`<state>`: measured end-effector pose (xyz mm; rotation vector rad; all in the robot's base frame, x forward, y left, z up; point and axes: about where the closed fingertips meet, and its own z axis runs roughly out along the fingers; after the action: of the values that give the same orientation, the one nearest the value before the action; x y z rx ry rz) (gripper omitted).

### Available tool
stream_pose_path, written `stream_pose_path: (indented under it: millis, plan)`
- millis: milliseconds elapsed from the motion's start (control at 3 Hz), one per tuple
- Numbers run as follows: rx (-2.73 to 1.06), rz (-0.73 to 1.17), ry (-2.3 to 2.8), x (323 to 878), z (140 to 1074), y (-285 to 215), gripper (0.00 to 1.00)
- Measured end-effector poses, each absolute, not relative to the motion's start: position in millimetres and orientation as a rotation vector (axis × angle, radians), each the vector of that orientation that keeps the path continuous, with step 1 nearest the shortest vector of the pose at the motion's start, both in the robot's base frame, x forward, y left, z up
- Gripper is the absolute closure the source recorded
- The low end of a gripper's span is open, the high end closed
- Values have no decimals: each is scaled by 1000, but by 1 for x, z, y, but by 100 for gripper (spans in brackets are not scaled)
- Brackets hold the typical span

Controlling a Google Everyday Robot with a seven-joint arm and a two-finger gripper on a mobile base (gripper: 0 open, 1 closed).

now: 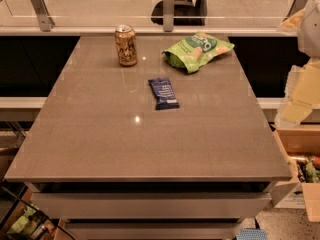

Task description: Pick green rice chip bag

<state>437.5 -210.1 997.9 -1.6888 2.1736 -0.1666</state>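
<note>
Grey table [100,144] seen from above and in front. The green rice chip bag [199,50] lies flat on the far right part of the tabletop, near the back edge. It is crumpled, logo up, with the lettering too small to read. A gold can [126,45] stands upright at far left-centre, well apart from the bag. A dark-blue wrapped bar [163,93] lies mid-table, nearer the camera than both and touching neither; its print is unreadable.

The gripper [299,104] is at the right edge of the view, off the table's side and clear of the bag. It shows as a pale yellowish-white shape, partly cut off by the frame. Whether it is apart or together cannot be told, and nothing is seen in it.

Behind the table is a glass railing [100,6] with metal posts. A dark office chair [182,6] shows through it, top cut off. A cardboard box [300,141] at lower right is cropped, its contents hard to make out. A green item [22,224] at lower left is unclear.
</note>
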Motion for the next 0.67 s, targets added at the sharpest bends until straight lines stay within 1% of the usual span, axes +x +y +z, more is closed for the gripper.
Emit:
stream_pose_path:
  millis: [667]
  plan:
    - [-1702,-193,2161,439,1002,-209,0]
